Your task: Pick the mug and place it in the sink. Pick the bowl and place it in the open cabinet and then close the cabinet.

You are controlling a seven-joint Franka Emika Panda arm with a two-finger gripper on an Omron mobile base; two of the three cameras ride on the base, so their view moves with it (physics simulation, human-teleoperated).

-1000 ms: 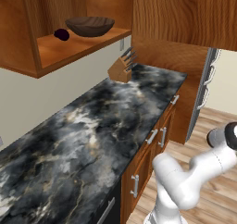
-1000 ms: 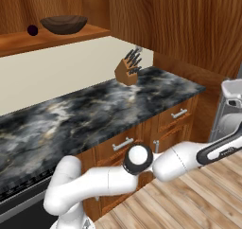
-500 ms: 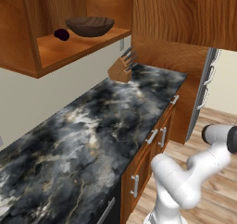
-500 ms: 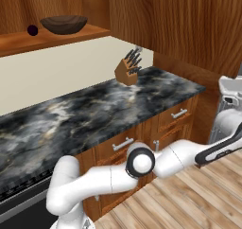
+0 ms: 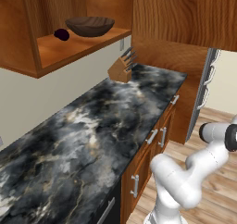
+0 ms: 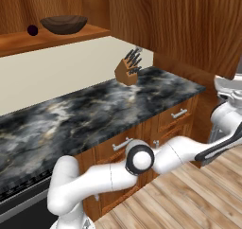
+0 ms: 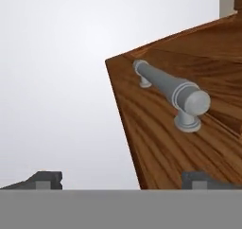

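1. Since a second ago we see our white arm shift a little left, its wrist now at the right edge, while the kitchen itself has not shifted.
2. Our end effector (image 7: 123, 180) stands released, fingertips wide apart and holding nothing; ahead of them in the hand view lies the reddish-brown wooden cabinet door (image 7: 189, 128) with one silver bar handle (image 7: 170, 88).
3. We judge the arm is placed there to push that door shut, the closing step of the task.
4. One wide dark-brown wooden bowl (image 5: 90, 26) already sits on the open cabinet's shelf (image 5: 78, 45), with one small dark purple round object (image 5: 61, 34) just beside it.
5. One wooden knife block (image 5: 121, 69) stands at the far end of the black marbled table (image 5: 92, 135).
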